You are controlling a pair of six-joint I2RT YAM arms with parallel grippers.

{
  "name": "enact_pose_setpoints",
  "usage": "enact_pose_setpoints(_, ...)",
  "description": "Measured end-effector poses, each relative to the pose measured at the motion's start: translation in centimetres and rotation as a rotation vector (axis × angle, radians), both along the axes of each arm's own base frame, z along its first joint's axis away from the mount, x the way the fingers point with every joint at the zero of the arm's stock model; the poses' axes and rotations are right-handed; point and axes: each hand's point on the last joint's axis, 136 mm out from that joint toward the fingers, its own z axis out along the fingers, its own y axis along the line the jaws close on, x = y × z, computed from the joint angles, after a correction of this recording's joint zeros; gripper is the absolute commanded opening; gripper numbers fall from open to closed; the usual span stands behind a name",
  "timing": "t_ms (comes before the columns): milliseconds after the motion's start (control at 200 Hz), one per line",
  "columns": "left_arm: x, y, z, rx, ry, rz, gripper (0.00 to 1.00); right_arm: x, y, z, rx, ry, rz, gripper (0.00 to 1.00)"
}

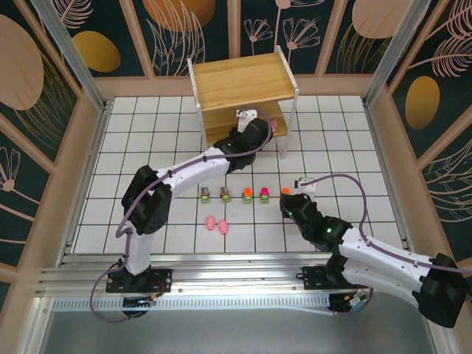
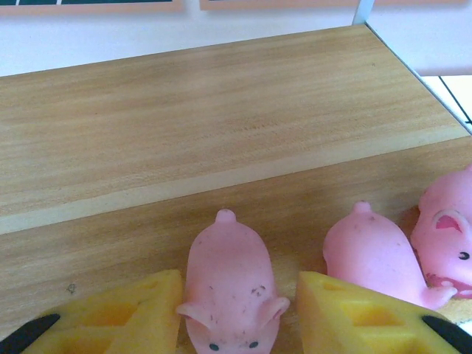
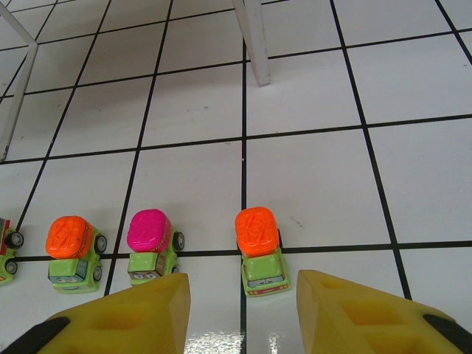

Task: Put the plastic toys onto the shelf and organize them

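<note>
Under the top board of the shelf (image 1: 243, 81), my left gripper (image 2: 236, 317) stands open around a pink pig (image 2: 228, 284). That pig rests on the lower wooden board (image 2: 184, 147), with a gap showing at the right finger. Two more pigs (image 2: 372, 254) (image 2: 450, 247) sit to its right. Low over the floor, my right gripper (image 3: 240, 310) is open, its yellow fingers on either side of an orange-topped green truck (image 3: 258, 247) without touching it. A pink-topped truck (image 3: 150, 243) and another orange-topped one (image 3: 70, 251) stand to its left.
The trucks stand in a row (image 1: 225, 195) on the white tiled floor, with two pink pigs (image 1: 217, 224) lying nearer the arm bases. A white shelf leg (image 3: 253, 40) stands beyond the trucks. Wooden-framed walls enclose the floor.
</note>
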Motion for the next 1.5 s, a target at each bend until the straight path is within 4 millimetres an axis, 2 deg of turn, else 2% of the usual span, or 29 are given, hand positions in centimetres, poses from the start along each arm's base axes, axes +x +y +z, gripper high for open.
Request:
enact_pose_setpoints(250,-0.8,0.5,1.8,-0.033,-0.015,-0.015,0.46,0.0,0.0,0.0,0.0,0.0,0.0,0.43)
enact_pose_setpoints(546,-1.9,1.1,1.8,-0.039,0.0,-0.035,0.46,0.0,0.0,0.0,0.0,0.0,0.0,0.44)
enact_pose_setpoints(786,-3.7,1.2,2.4,-0.048,-0.001,-0.057,0.47,0.0,0.0,0.0,0.0,0.0,0.0,0.44)
enact_pose_setpoints(1041,-7.0,0.7,1.5,-0.054,0.023,-0.093,0.47,0.0,0.0,0.0,0.0,0.0,0.0,0.44)
enact_pose_setpoints(1186,-9.7,1.8,0.4,-0.046,0.039,-0.087,0.47,0.0,0.0,0.0,0.001,-0.001,0.001,0.44)
enact_pose_setpoints(1311,-12.2,2.7,0.2,-0.058,0.038,-0.084,0.47,-0.1,0.1,0.0,-0.002,-0.002,0.007,0.45)
enact_pose_setpoints(1501,-15.3,3.8,-0.7,-0.065,0.049,-0.082,0.47,-0.8,1.4,0.2,-0.007,-0.016,0.068,0.52)
